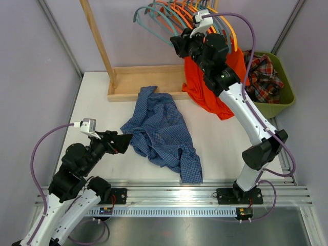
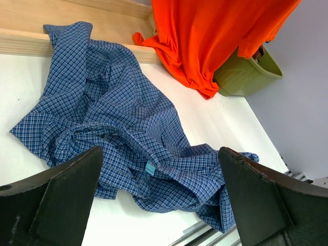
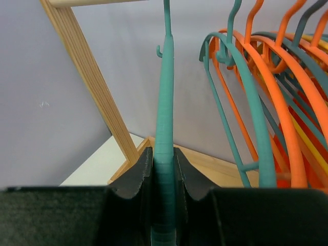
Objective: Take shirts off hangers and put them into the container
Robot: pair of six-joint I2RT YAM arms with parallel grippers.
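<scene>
— How are the grippers found?
— The right gripper (image 3: 164, 169) is clamped on a teal hanger (image 3: 165, 102); the left gripper (image 2: 161, 200) is spread apart just beside the checked shirt (image 1: 161, 130).
— And the shirts?
— The checked shirt is spread on the table (image 1: 97, 97). An orange shirt (image 1: 205, 95) is hung near the basket (image 1: 284, 97), where a plaid shirt (image 1: 264, 74) is held.

Light bright, even, diffuse; shadows faint. Glare on silver slotted metal rail (image 1: 179, 210) behind the left gripper (image 1: 120, 142). Black right-wrist fingers (image 3: 130, 177) soft; teal plastic hanger (image 3: 165, 102) between them sharp.

no legible text, teal tag (image 2: 150, 167) on checked shirt (image 2: 113, 128) unreadable
</scene>
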